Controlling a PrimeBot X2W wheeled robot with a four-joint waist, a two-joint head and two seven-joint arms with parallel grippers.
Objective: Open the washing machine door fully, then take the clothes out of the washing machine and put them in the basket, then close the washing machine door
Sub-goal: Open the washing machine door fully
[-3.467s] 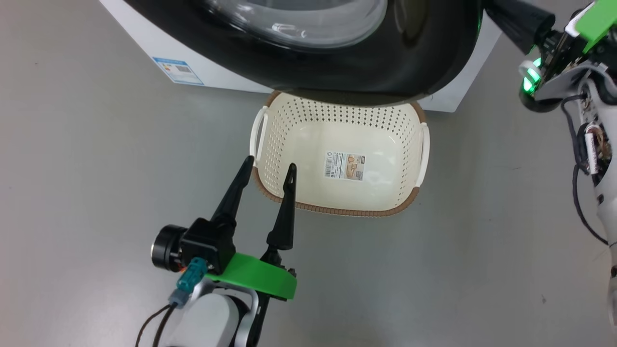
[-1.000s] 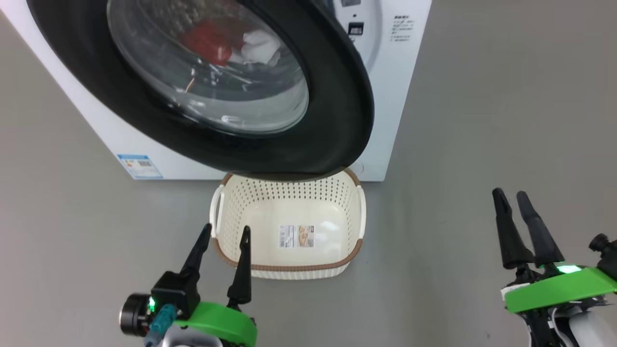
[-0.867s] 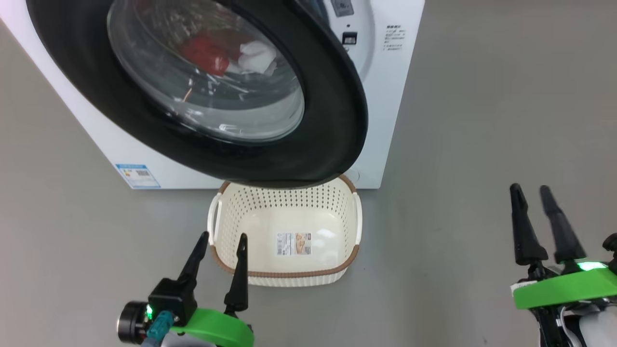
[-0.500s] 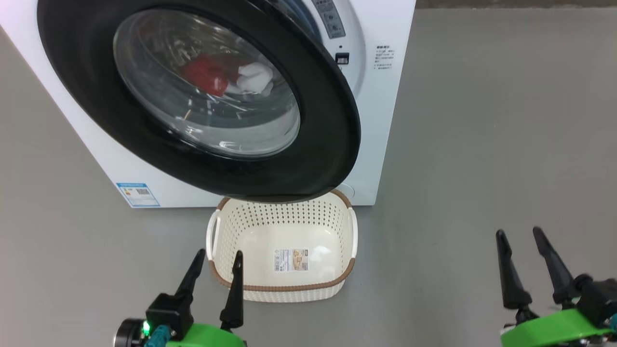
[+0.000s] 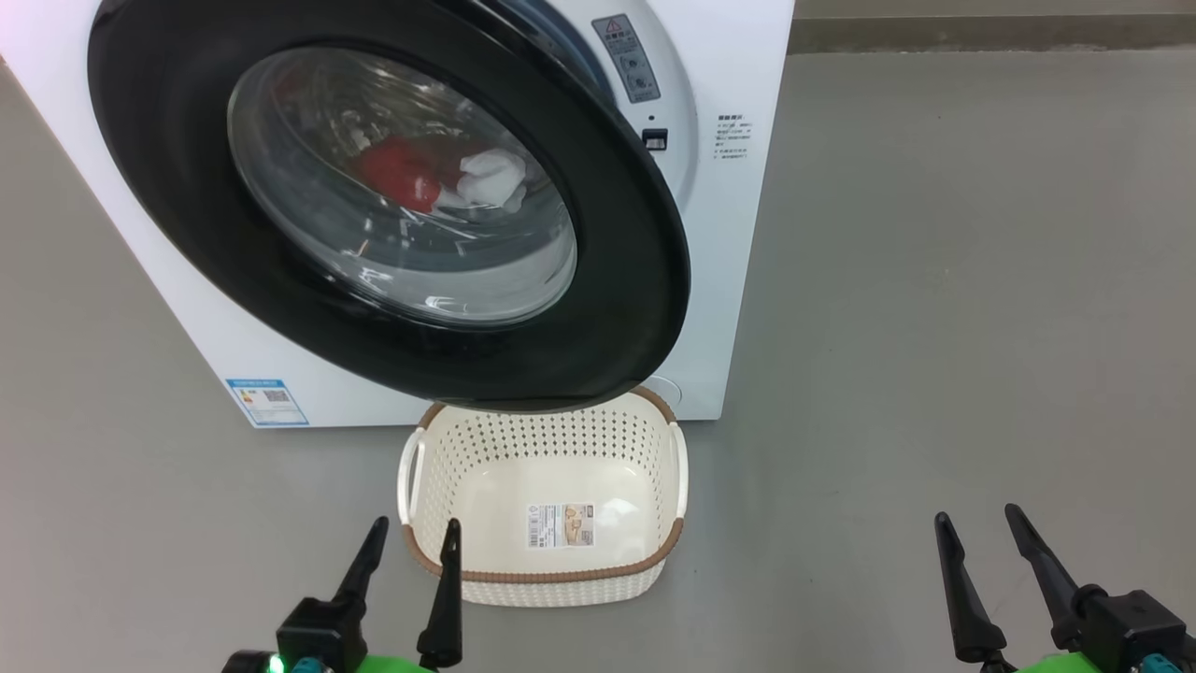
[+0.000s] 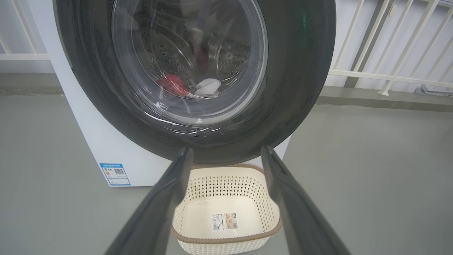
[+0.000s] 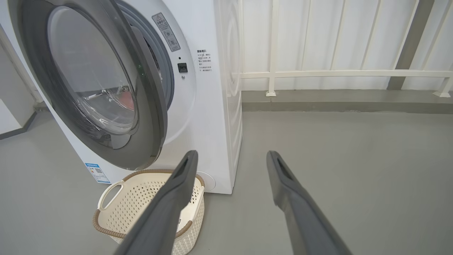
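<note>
Door (image 5: 621,308) ajar, overhanging empty basket (image 5: 547,575); clothes (image 5: 402,173) inside drum, seen through glass. First step unfinished, I judge. Left gripper (image 5: 416,523), right gripper (image 5: 976,514): fingers spread, empty. Next I hook door's free edge, swing wide.

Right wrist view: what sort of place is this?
Likely a laundry spot on a balcony or utility area: a front-loading washer, a basket on the bare grey floor before it, and a white railing behind.

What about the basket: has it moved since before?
No. The basket sits in front of the washing machine, under the door, as before; the camera shifted.
</note>
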